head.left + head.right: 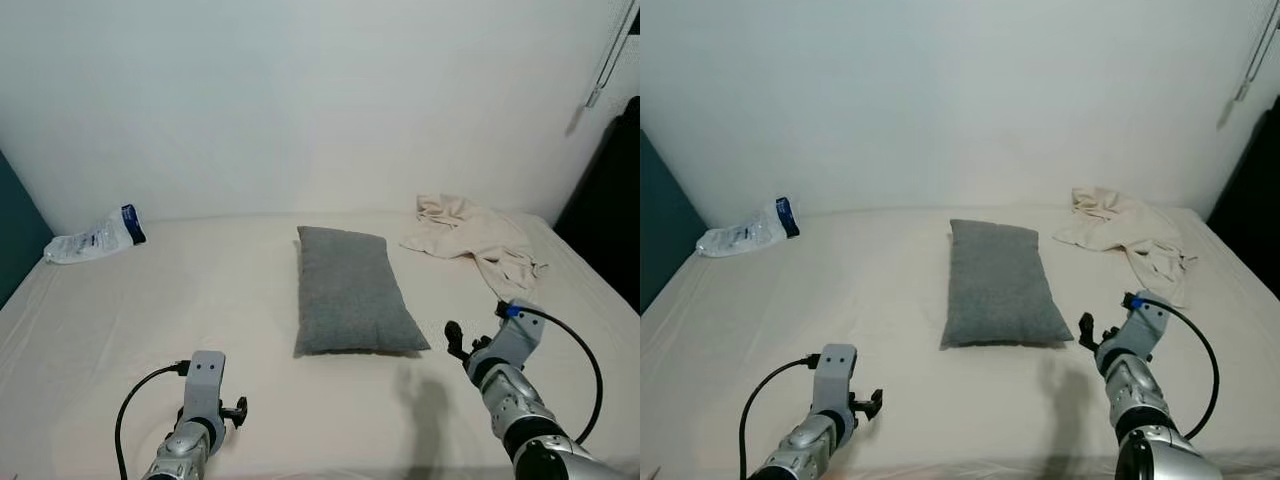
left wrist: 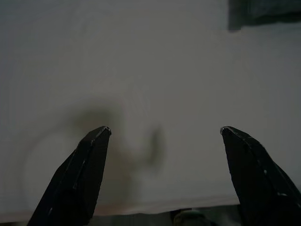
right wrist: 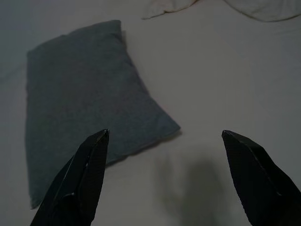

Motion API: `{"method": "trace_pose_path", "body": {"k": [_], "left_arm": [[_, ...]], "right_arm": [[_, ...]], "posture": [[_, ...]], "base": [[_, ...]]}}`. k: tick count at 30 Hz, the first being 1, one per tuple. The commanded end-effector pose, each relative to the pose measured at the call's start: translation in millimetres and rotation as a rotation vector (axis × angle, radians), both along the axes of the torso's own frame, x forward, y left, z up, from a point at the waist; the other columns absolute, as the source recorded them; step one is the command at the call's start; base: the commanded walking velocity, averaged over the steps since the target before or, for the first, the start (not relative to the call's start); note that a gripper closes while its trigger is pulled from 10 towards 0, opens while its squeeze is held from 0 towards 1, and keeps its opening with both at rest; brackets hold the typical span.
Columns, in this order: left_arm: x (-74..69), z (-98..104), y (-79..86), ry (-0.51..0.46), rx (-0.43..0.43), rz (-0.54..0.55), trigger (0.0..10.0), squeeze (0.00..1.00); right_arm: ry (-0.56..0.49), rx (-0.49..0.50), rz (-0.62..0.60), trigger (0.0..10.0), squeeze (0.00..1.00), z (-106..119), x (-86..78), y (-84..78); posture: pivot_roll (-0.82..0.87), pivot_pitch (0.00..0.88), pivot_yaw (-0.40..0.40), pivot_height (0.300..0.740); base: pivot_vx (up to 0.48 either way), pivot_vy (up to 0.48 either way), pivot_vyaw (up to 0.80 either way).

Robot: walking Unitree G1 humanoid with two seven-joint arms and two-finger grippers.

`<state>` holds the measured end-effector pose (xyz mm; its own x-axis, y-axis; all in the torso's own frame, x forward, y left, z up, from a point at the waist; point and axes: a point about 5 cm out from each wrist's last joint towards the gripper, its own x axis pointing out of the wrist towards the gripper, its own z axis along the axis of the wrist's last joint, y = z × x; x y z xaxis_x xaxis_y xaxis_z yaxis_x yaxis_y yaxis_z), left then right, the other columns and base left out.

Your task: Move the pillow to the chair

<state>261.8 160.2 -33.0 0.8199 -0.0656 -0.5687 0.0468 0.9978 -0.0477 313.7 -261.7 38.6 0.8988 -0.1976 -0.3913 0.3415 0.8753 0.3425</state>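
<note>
Pillow (image 1: pixel 350 290) just beyond right claw (image 3: pixel 164 136)

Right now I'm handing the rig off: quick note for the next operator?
Left end effector: open, empty, low over the bed near its front edge.
Right end effector: open, empty, just short of the pillow's near right corner.
Grey pillow: flat mid-bed, untouched. Beige cloth lies beyond it to the right, plastic bag at far left.
Done: nothing yet.
Left: grasp pillow, carry to chair.
</note>
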Motion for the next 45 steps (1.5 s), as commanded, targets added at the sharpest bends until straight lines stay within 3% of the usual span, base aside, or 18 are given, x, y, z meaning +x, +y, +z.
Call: {"method": "trace_pose_path", "body": {"k": [1, 16, 22, 27, 32, 37, 42, 45], "left_arm": [[-0.4, 0.0, 2.0, -0.003, -0.001, 0.006, 10.0, 0.00], [-1.7, -1.1, -2.6, -0.002, -0.006, -0.002, 10.0, 0.00], [-3.6, -2.4, -3.4, -0.001, 0.000, -0.011, 10.0, 0.00], [-5.2, -3.2, -3.2, -0.003, 0.009, -0.024, 10.0, 0.00], [-6.9, -3.8, -0.7, -0.006, 0.015, -0.031, 10.0, 0.00], [-10.7, -5.8, 0.9, -0.006, 0.021, -0.042, 10.0, 0.00], [-12.6, -4.5, -2.9, -0.041, 0.011, -0.079, 10.0, 0.00], [-10.8, -0.5, -8.8, -0.082, -0.007, -0.115, 10.0, 0.00]], "right_arm": [[-0.011, 0.038, 0.002, 10.0, 0.00, 1.5, 3.0, 4.2], [-0.070, 0.090, 0.001, 10.0, 0.00, 8.1, 7.2, 3.4], [-0.131, 0.188, -0.005, 10.0, 0.00, 12.6, 10.2, 4.2], [-0.113, 0.224, -0.051, 10.0, 0.00, 8.8, 7.9, 3.0], [-0.052, 0.197, -0.045, 10.0, 0.00, -4.3, 4.0, 19.8], [-0.015, 0.283, -0.007, 10.0, 0.00, -14.8, 0.9, 36.9], [-0.062, 0.377, 0.035, 10.0, 0.00, -13.9, 3.2, 47.2], [-0.087, 0.386, 0.037, 10.0, 0.00, -9.7, 6.3, 46.8]], "posture": [[-0.04, 0.000, 0.043, 0.625], [-0.04, 0.006, 0.038, 0.615], [-0.04, 0.012, 0.040, 0.615], [-0.04, 0.020, 0.042, 0.615], [-0.03, 0.033, 0.045, 0.615], [-0.01, 0.056, 0.052, 0.615], [0.01, 0.099, 0.067, 0.615], [0.02, 0.119, 0.071, 0.615]], "base": [[0.000, 0.000, 0.00], [0.000, 0.000, 0.00], [0.000, 0.000, 0.00], [0.000, 0.000, 0.00], [0.000, 0.000, 0.00], [0.000, 0.000, 0.00], [0.000, 0.000, 0.00], [0.000, 0.000, 0.00]]}}
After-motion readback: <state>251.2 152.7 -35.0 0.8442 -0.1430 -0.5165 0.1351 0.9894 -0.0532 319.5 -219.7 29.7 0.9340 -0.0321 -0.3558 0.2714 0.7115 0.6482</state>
